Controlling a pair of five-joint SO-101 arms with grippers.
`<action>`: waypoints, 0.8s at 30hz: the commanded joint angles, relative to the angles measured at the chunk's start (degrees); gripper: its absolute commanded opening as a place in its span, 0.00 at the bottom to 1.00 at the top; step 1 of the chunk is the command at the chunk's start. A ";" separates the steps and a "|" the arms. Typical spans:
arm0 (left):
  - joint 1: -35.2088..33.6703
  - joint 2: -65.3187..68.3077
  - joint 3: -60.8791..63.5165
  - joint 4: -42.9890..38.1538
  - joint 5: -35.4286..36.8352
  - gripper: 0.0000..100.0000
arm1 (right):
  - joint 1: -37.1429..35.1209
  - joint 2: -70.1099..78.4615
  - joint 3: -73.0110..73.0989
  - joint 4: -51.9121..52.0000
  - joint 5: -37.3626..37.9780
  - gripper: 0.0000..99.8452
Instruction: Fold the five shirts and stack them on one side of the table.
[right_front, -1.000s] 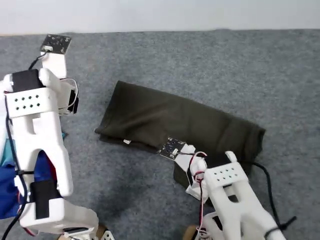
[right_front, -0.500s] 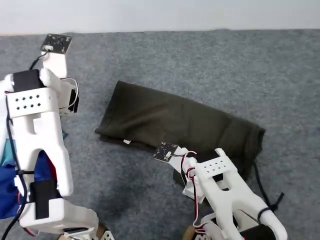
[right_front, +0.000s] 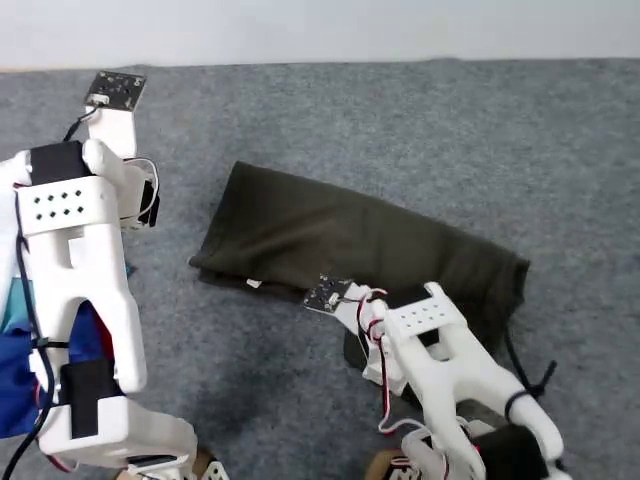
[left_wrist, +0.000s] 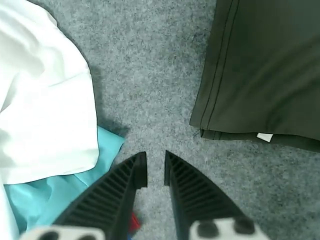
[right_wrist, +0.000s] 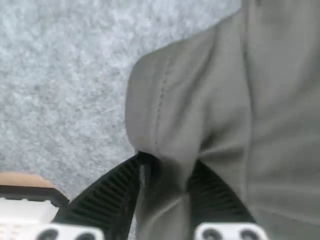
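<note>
A dark olive shirt (right_front: 350, 245) lies partly folded across the middle of the grey table. My right gripper (right_wrist: 167, 172) is shut on a fold of that shirt (right_wrist: 210, 100) near its front edge, and the cloth bunches up between the fingers. In the high view the right arm (right_front: 430, 340) stands over the shirt's near edge. My left gripper (left_wrist: 156, 167) hovers over bare carpet just beside the shirt's (left_wrist: 265, 70) left end, its jaws a narrow gap apart with nothing between them. The left arm (right_front: 75, 260) stands at the table's left side.
A white shirt (left_wrist: 40, 95) and a turquoise one (left_wrist: 60, 195) lie in a pile by the left gripper. Blue and red cloth (right_front: 20, 370) shows behind the left arm's base. The grey carpet (right_front: 480, 130) stretches toward the far wall.
The right arm has shifted leftward and down onto the shirt's near edge. The left arm has stayed still.
</note>
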 joint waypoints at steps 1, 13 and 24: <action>0.44 -2.73 -0.40 -1.05 0.35 0.07 | -1.54 5.67 -0.70 1.01 0.88 0.02; 0.44 -2.73 -0.40 -1.05 0.35 0.07 | 2.95 6.81 -5.27 2.42 2.11 0.01; 0.53 -2.73 -0.40 -1.05 0.35 0.07 | 13.41 7.43 -24.62 12.00 8.26 0.01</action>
